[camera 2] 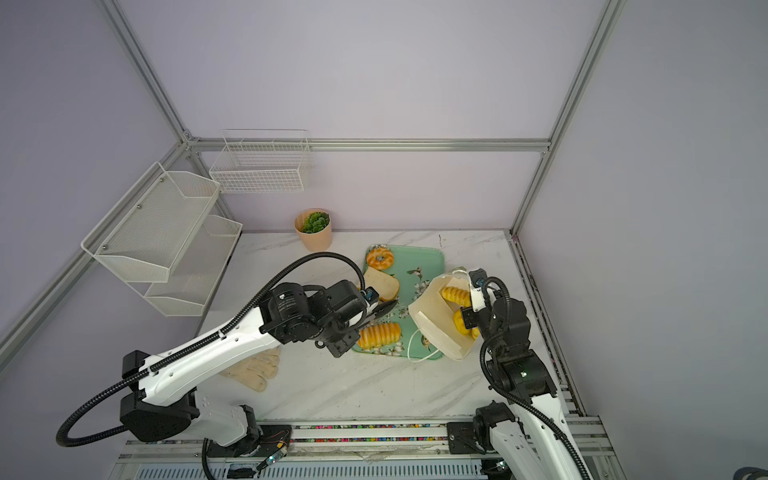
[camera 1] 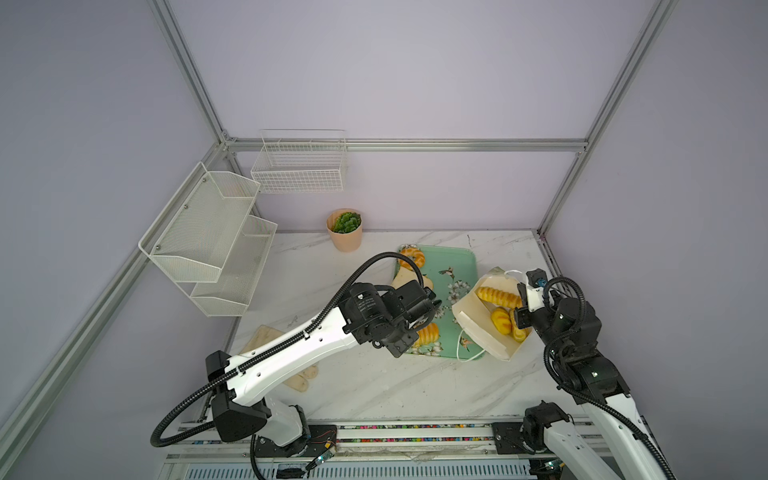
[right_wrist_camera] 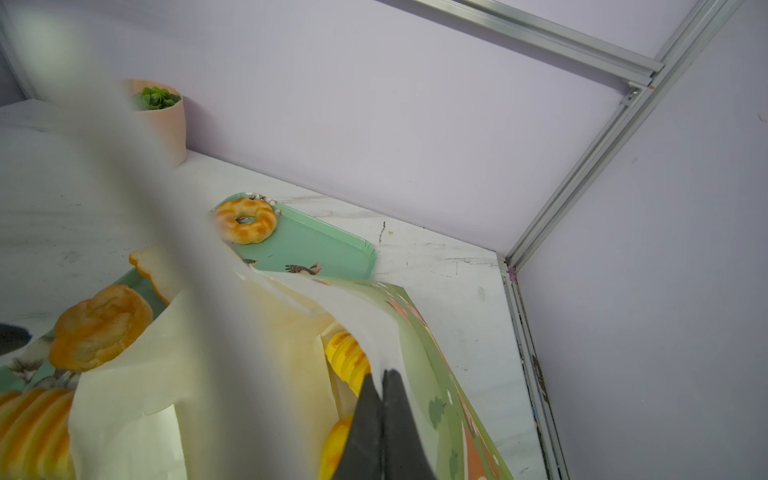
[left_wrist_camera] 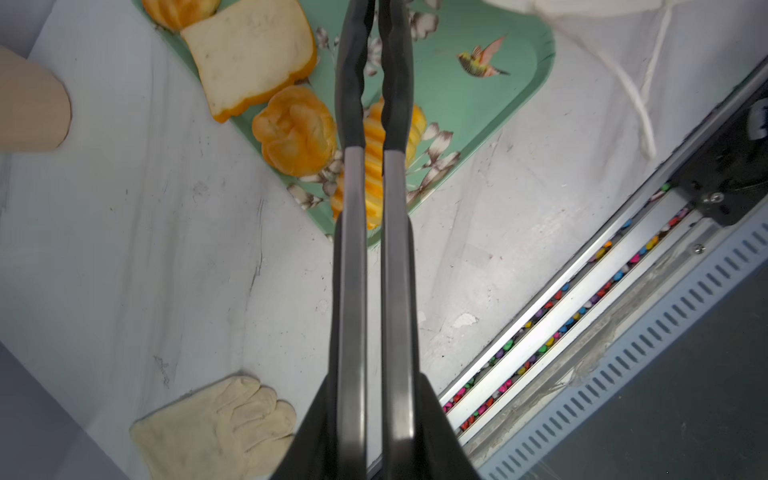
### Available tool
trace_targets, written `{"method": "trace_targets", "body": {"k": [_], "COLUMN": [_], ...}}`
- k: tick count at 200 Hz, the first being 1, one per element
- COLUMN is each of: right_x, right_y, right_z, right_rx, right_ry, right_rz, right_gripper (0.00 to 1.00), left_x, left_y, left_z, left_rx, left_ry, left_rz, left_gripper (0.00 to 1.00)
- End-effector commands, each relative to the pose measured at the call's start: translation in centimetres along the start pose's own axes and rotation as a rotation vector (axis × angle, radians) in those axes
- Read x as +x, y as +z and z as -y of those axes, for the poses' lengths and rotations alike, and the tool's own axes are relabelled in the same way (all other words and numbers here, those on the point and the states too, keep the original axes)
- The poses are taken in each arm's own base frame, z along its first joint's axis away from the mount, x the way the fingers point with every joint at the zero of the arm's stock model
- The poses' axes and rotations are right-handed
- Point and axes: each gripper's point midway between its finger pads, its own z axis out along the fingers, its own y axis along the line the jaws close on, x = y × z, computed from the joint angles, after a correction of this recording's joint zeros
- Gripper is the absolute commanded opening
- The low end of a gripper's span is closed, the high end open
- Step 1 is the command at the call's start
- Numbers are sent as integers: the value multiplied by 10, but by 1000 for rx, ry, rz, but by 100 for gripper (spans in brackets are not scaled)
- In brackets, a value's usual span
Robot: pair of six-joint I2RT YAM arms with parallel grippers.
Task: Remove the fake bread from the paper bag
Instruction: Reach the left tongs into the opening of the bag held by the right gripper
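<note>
Evidently midway: right claw (right_wrist_camera: 384,378) clamps the paper bag (camera 1: 473,320) rim at right, fake bread (camera 1: 496,296) inside, so left claw (left_wrist_camera: 376,16), nearly together over the tray (camera 1: 457,262), must spread and reach in.

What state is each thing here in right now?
Paper bag: tilted, mouth open, three breads showing inside.
Right fingers: shut on the bag's rim.
Left fingers: almost shut, holding tongs, over the tray.
Tray: lying flat, holding four breads.
Plant pot: upright.

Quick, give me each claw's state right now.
Left claw: nearly closed, holding tongs.
Right claw: closed on the paper bag at its rim.
</note>
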Motion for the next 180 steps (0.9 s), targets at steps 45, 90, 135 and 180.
{"method": "trace_targets", "body": {"k": [45,90,135,180], "right_x": [1,-3,-3,-11], "right_y": [-12,-13,-20,-30], "right_z": [-13,-8,-16,-23], "right_rx": [-66,-41,-80,-120], "right_ry": [-83,-74,-76,-87], "right_rz": [47,59,97,157], "right_gripper": [0,0,0,0], "left_x": [-80,-97,-130,-145], "left_y": [-26,11,41,63], "left_z": [76,102,111,113], "left_rx": [140,181,168,235], "left_ry": [254,234,135,-23], "left_rz": [273,195,175,150], "left_gripper": [25,32,34,37]}}
